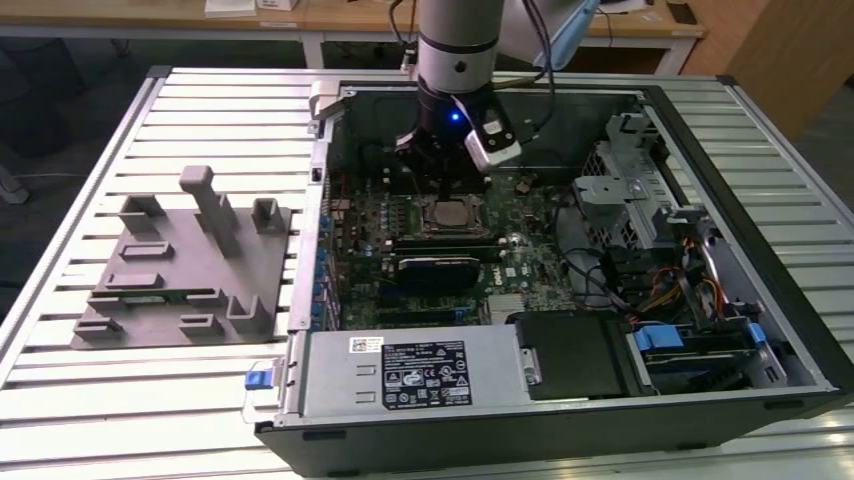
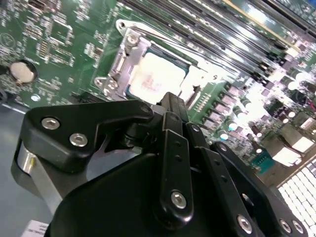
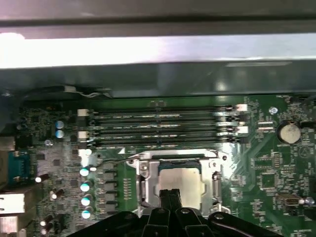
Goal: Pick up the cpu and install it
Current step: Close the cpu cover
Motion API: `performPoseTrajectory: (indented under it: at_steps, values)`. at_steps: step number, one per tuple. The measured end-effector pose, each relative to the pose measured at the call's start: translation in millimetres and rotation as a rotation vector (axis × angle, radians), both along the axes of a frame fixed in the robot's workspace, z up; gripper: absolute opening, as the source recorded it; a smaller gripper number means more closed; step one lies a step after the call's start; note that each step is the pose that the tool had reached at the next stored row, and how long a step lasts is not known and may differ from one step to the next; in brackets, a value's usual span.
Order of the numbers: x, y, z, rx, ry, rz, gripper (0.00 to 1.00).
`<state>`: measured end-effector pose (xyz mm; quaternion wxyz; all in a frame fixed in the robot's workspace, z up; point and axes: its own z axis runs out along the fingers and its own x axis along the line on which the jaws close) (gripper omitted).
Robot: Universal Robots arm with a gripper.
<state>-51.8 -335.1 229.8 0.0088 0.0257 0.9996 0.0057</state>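
Note:
The cpu (image 2: 157,75) is a small square chip with a silvery-white top. It lies flat inside the metal-framed socket (image 3: 148,170) on the green motherboard (image 1: 534,260), inside the open computer case. In the first wrist view the cpu (image 3: 181,178) shows just past the fingertips. My gripper (image 1: 447,185) hangs straight over the socket, its black fingers (image 2: 174,106) pressed together at the near edge of the chip, with nothing between them. In the first wrist view the gripper (image 3: 170,193) covers the chip's near edge.
Several empty memory slots (image 3: 158,126) run beside the socket, with the case wall (image 3: 158,49) behind them. A coin battery (image 3: 290,132) sits on the board. A grey fixture tray (image 1: 174,270) lies on the slatted table. The power supply (image 1: 400,370) and drive cage (image 1: 641,200) crowd the case.

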Motion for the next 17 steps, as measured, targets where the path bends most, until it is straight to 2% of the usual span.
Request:
performPoseTrajectory:
  at_steps: [6, 9, 14, 17]
  values:
    - [14.6, 0.0, 0.0, -0.0034, 0.0075, 0.0, 0.11]
    - [15.7, -0.1, 0.6, -0.005, 0.0086, 0.0, 0.11]
    - [15.8, 0.0, 7.3, -0.0047, 0.0084, 0.0, 0.11]
    - [15.8, 0.0, 8.1, -0.0043, 0.0082, 0.0, 0.11]
